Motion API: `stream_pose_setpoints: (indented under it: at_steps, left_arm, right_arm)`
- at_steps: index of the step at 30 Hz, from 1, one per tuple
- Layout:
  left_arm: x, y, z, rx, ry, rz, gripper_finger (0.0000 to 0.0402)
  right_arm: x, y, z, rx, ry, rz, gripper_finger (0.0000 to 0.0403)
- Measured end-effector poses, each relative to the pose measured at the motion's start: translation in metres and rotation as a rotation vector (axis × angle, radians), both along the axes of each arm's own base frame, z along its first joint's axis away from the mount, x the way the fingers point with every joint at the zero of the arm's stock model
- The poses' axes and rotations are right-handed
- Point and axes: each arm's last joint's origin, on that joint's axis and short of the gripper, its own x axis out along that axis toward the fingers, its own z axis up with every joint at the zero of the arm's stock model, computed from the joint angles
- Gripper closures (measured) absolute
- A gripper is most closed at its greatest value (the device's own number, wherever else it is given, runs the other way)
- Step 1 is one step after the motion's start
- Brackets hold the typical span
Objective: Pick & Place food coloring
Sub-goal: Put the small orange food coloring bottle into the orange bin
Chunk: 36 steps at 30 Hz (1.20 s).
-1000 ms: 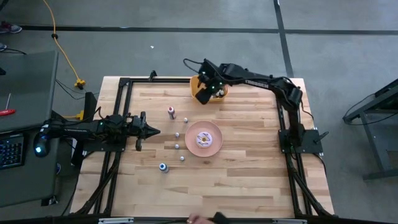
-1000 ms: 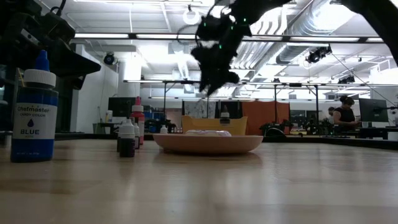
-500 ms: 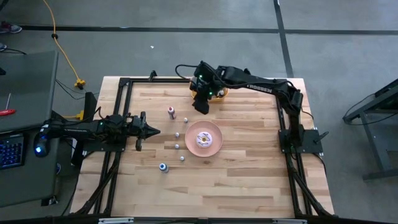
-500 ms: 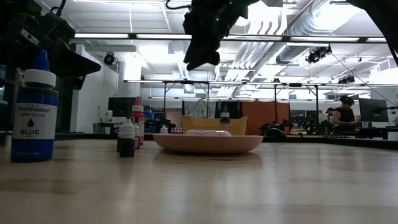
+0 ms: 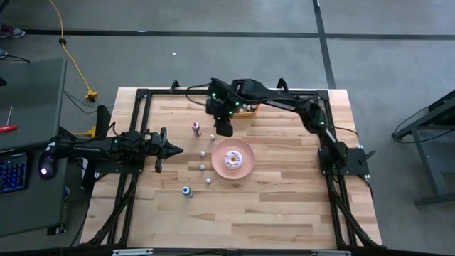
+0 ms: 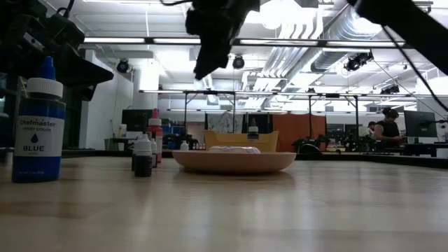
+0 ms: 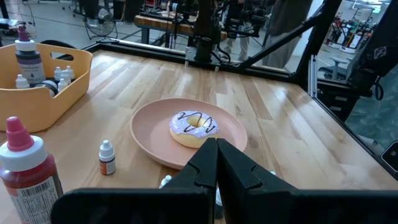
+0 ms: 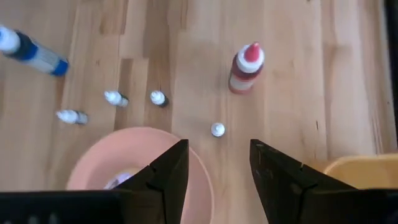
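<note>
Food coloring bottles stand upright on the table: a red-capped one [image 5: 195, 129], a blue-capped one [image 5: 186, 190] and several tiny whitish ones, such as [image 5: 202, 168], left of the pink plate [image 5: 242, 168]. In the right wrist view I see the red bottle [image 8: 244, 67], a tiny bottle [image 8: 217, 129] and the blue bottle [image 8: 31, 50]. My right gripper [image 5: 225, 129] [image 8: 214, 171] hangs open high above the table between the red bottle and the plate, holding nothing. My left gripper [image 5: 175, 149] [image 7: 216, 163] rests shut at the table's left side.
The orange bin [image 7: 46, 93] at the table's far side holds several more bottles; my right arm covers most of it in the high view. The plate [image 7: 152, 134] carries a doughnut-like item [image 7: 194, 127]. A black frame [image 5: 142, 96] edges the table.
My right gripper has left the spot over the orange bin and travelled toward the table's left and near edges, rising and rolling about its own axis. It now hangs over the bottles beside the plate. Its fingers have stayed open and empty.
</note>
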Motion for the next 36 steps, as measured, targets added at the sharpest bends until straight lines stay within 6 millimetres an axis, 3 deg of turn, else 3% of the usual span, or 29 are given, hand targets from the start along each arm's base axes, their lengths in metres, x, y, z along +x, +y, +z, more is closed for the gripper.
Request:
stream_pose_setpoints:
  at_steps: [10, 18, 25, 36]
  left_arm:
    - [0.000, 0.000, 0.000, 0.000, 0.000, 0.002, 0.0401]
    - [0.000, 0.000, 0.000, 0.000, 0.000, 0.003, 0.0401]
    - [0.000, 0.000, 0.000, 0.000, 0.000, 0.001, 0.0401]
    - [0.000, 0.000, 0.000, 0.000, 0.000, 0.001, 0.0401]
  right_arm:
    - [0.025, 0.007, -0.069, -0.089, 0.102, 0.132, 0.0242]
    - [0.032, 0.006, -0.103, -0.120, 0.099, 0.157, 0.0243]
    - [0.032, 0.006, -0.121, -0.107, 0.100, 0.154, 0.0244]
    - [0.034, 0.005, -0.134, -0.105, 0.060, 0.125, 0.0245]
